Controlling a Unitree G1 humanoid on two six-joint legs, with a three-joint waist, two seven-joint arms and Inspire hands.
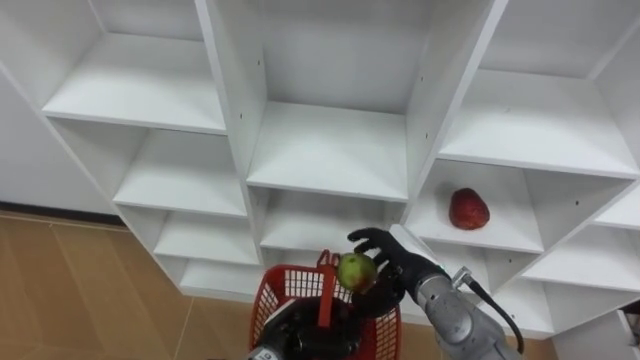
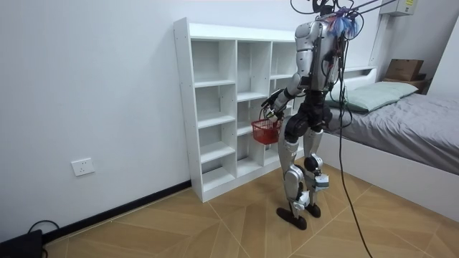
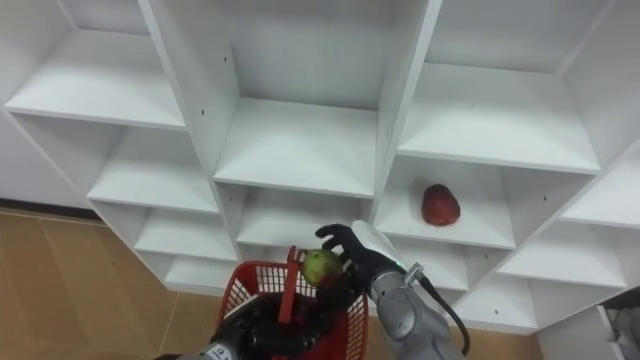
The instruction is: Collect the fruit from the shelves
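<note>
My right hand point(image 1: 392, 256) is opening to let go of a green apple point(image 1: 356, 270) just above the far rim of a red plastic basket point(image 1: 283, 297). The basket's red handle point(image 1: 325, 290) stands upright, and my dark left hand point(image 1: 300, 335) grips it at the view's bottom edge. A red fruit point(image 1: 469, 209) lies on a shelf of the white closet point(image 1: 330, 150), in the right column, up and to the right of my right hand. In the room view the basket point(image 2: 266, 130) hangs in front of the closet's middle shelves.
The closet's other compartments point(image 1: 140, 95) show bare white boards. Wooden floor point(image 1: 80, 290) lies at the lower left. In the room view I stand facing the closet point(image 2: 215, 107), with a bed point(image 2: 401, 122) behind me on the room view's right.
</note>
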